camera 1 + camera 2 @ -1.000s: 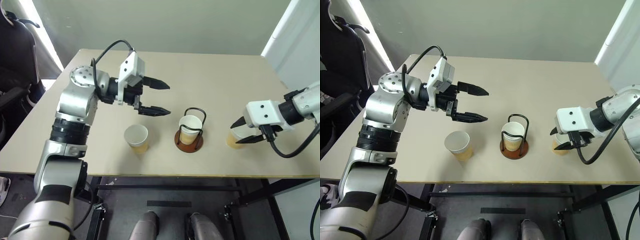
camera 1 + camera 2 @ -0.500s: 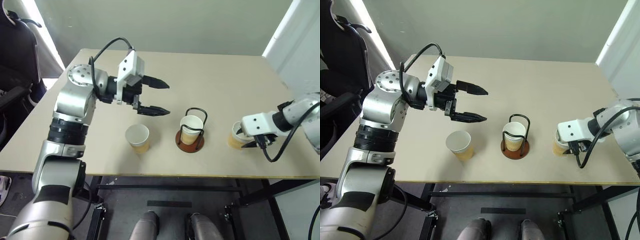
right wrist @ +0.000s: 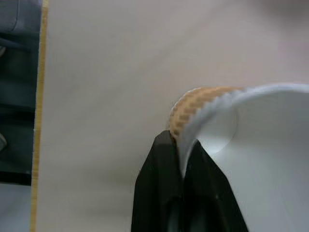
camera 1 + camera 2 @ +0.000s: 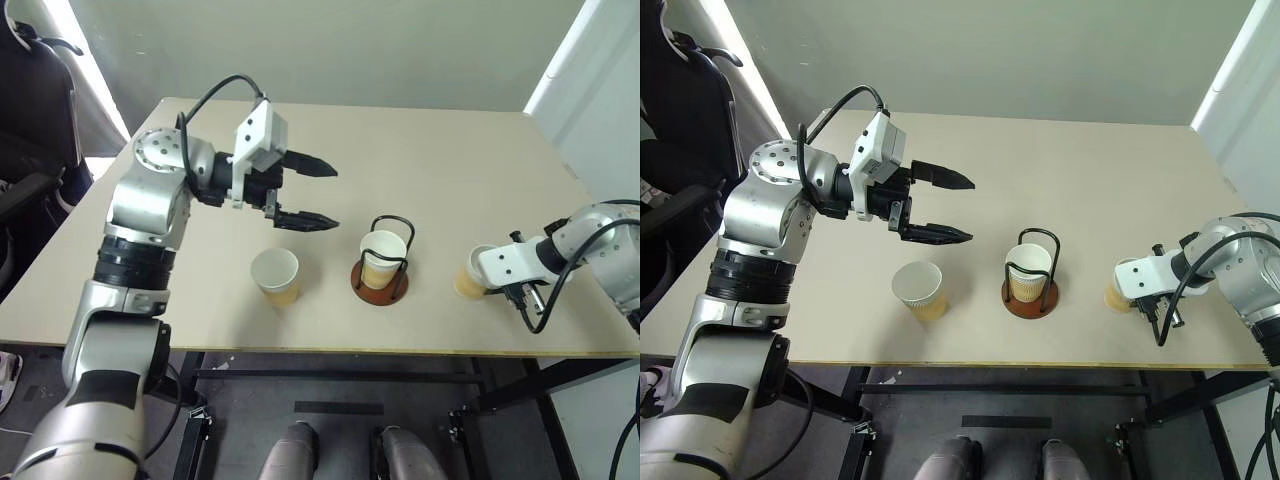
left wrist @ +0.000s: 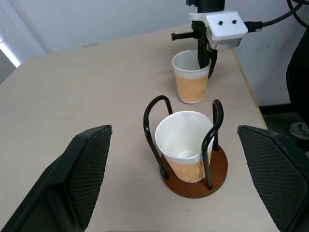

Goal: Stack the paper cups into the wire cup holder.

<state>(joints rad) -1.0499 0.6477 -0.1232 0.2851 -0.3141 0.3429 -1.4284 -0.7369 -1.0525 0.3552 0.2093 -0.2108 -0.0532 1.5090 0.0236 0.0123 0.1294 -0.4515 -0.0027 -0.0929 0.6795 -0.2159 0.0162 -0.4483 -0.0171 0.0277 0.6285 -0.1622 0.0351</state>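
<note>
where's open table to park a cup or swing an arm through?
Free: the far half of the table behind the wire cup holder, and the bare patch between the holder and the right cup. Crowded: the near strip with the left cup under the left gripper.

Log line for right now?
right gripper: shut on cup rim | left gripper: open, idle | holder: one cup

i get bright, even light over the table [image 4: 450, 160], with a blown-out strip of daylight beyond its far left corner. shadows under the paper cups [image 4: 275, 277] are short and soft. my right wrist view is blurred, the cup rim [image 3: 227, 104] smeared.
</note>
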